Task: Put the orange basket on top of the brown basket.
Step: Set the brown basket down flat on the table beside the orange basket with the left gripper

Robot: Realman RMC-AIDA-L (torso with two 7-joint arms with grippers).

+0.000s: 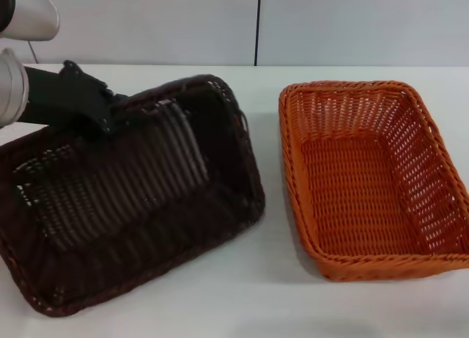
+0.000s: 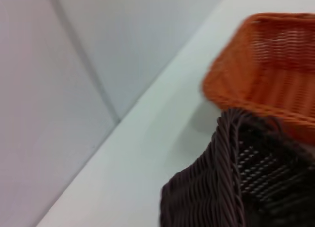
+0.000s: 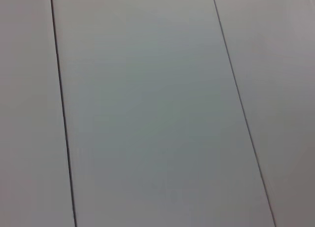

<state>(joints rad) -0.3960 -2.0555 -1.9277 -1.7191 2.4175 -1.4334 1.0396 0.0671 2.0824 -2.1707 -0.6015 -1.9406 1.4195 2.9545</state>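
Orange basket (image 1: pixel 374 178) flat at frame right; brown basket (image 1: pixel 132 199) tilted, far rim clenched by left gripper (image 1: pixel 110 118). Best lowered level, released.

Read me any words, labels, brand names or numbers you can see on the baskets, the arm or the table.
None: no text shows in any view.
The orange basket and brown basket are plain weave without tags.
The left gripper, at the brown basket's far rim, shows no marking.
The table and wall panels are blank.
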